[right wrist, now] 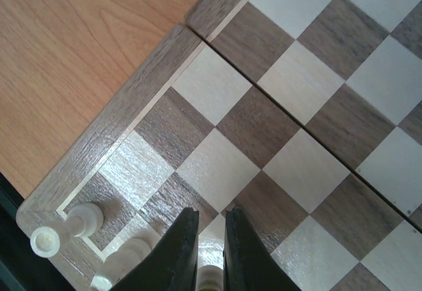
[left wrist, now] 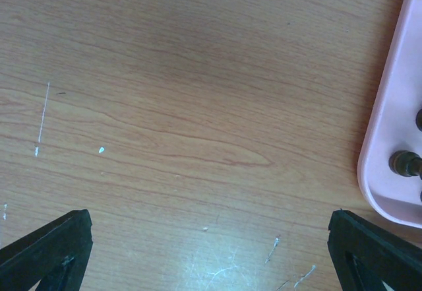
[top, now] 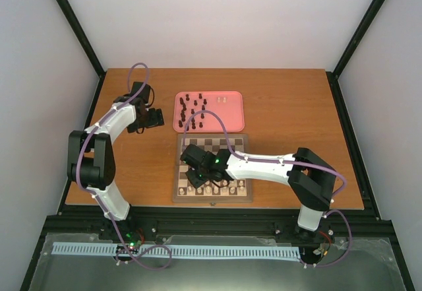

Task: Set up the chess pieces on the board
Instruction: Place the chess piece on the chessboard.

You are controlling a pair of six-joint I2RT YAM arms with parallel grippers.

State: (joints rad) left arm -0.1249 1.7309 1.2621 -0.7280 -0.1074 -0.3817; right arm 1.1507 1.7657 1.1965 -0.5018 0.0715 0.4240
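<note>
The board [top: 212, 137] lies mid-table with cream chess pieces [top: 211, 189] in its near rows. Dark chess pieces [top: 194, 109] stand on the pink tray [top: 231, 116] behind it. My right gripper [top: 198, 175] hangs low over the board's near left corner. In the right wrist view that gripper [right wrist: 211, 213] is shut on a cream piece [right wrist: 211, 278] that shows between its fingers. Two more cream pieces [right wrist: 66, 230] stand at the board's [right wrist: 277, 146] corner. My left gripper [left wrist: 210, 217] is open over bare table beside the tray [left wrist: 389, 119], with nothing between its fingers.
A dark piece [left wrist: 403, 163] stands just inside the tray's rim in the left wrist view. Two small pale pieces [top: 223, 98] sit at the tray's far side. The black frame rails run along the table's edges.
</note>
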